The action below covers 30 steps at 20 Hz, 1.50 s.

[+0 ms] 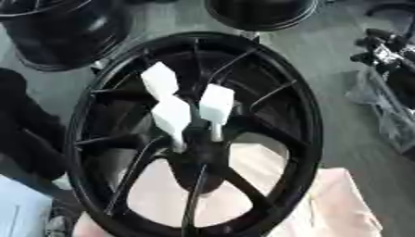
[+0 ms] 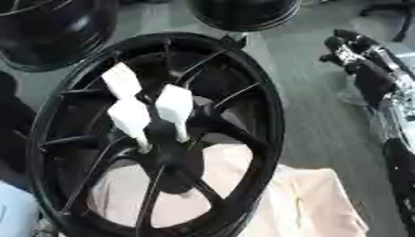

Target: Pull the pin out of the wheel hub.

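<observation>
A large black spoked wheel [image 1: 304, 115] fills the middle of both views, seen face-on. Three white pins stand out of its hub [image 1: 201, 152]. Each has a broad flat head and a thin stem: one at the upper left [image 1: 160, 79], one below it [image 1: 172, 115], one to the right [image 1: 216, 104]. My right hand [image 2: 350, 51], black with silver parts, hangs at the right edge, well apart from the wheel and holding nothing. A black bulk at the left edge [image 1: 24, 125], partly behind the rim, looks like a person's legs in dark clothes.
Two more black rims lie at the back, one at the upper left [image 1: 57, 32] and one at the top centre [image 1: 259, 11]. A pale pink sheet [image 1: 344, 203] lies under the wheel. A light blue thing [image 1: 16, 213] sits at the lower left, clear plastic wrap [image 1: 389, 115] on the right.
</observation>
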Motion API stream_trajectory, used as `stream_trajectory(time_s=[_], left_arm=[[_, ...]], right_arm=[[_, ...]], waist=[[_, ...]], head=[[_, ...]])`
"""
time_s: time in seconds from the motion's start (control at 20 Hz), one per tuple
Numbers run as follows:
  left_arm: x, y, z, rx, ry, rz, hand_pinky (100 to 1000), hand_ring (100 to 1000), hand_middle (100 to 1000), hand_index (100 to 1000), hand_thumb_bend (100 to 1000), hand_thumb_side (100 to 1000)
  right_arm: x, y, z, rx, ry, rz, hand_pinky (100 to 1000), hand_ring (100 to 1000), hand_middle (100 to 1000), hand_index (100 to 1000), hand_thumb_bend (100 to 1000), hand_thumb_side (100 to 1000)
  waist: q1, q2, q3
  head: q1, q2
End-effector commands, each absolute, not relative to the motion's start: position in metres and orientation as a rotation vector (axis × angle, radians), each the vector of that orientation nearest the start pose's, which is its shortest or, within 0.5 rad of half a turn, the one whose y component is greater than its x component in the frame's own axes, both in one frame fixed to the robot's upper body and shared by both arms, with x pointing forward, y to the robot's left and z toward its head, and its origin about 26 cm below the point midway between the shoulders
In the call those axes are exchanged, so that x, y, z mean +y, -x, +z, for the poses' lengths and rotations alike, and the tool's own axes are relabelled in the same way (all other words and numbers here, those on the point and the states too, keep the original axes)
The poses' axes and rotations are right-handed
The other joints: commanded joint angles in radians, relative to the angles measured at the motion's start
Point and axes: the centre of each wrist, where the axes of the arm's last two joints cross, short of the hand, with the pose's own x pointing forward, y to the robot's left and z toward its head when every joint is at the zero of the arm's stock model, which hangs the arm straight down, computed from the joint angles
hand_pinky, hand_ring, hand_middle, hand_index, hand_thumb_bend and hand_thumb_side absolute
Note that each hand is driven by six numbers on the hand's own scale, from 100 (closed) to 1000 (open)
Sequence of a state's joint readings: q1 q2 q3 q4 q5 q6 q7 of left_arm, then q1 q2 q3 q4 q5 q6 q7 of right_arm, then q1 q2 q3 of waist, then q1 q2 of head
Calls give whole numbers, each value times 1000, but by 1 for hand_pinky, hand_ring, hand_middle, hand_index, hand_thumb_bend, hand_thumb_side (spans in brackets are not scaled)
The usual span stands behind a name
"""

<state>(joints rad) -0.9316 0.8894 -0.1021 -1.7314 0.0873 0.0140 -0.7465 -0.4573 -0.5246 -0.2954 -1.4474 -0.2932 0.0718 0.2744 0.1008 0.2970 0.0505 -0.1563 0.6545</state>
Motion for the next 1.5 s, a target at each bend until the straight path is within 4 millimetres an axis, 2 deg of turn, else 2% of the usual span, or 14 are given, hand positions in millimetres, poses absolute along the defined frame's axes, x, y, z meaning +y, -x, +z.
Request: stream_trajectory(time_s=[0.05,0.5,0.6,0.65,0.9,1.2,1.35,1.5], left_arm=[[298,-319,420,-1956,-419,-1624,835,830,813,882,334,100],[295,-321,419,-1928,-404,-1658,842,847,818,885,338,100],[292,-322,419,-1911,-400,-1686,844,850,820,887,353,100],[289,-322,420,-1898,-400,-1712,849,855,823,890,388,100],[262,-328,429,-1803,-423,-1896,858,863,827,896,514,100],[224,-350,427,-1730,-481,-2043,870,875,834,900,632,100],[210,-363,417,-1668,-499,-2119,878,884,837,899,657,100],[205,-372,411,-1636,-512,-2163,878,884,837,899,657,100]], right_arm=[[-415,-359,204,-1956,131,219,961,690,761,870,296,400],[-415,-359,205,-1955,130,223,959,691,763,870,294,402],[-415,-359,204,-1953,130,224,959,691,762,869,293,402],[-415,-359,204,-1951,130,226,959,691,763,869,295,403],[-415,-359,201,-1940,134,237,959,690,763,869,297,405],[-413,-360,199,-1930,131,251,959,689,763,868,300,405],[-413,-361,199,-1927,131,256,959,689,762,867,302,404],[-412,-361,199,-1925,132,258,959,689,762,867,302,404]], waist=[[-8,-15,2],[-6,-17,1],[-6,-18,1],[-5,-19,1],[-3,-24,2],[0,-28,1],[2,-30,1],[2,-30,2]], head=[[3,-5],[6,8],[8,12],[8,13],[13,10],[20,-3],[23,-3],[24,-3]])
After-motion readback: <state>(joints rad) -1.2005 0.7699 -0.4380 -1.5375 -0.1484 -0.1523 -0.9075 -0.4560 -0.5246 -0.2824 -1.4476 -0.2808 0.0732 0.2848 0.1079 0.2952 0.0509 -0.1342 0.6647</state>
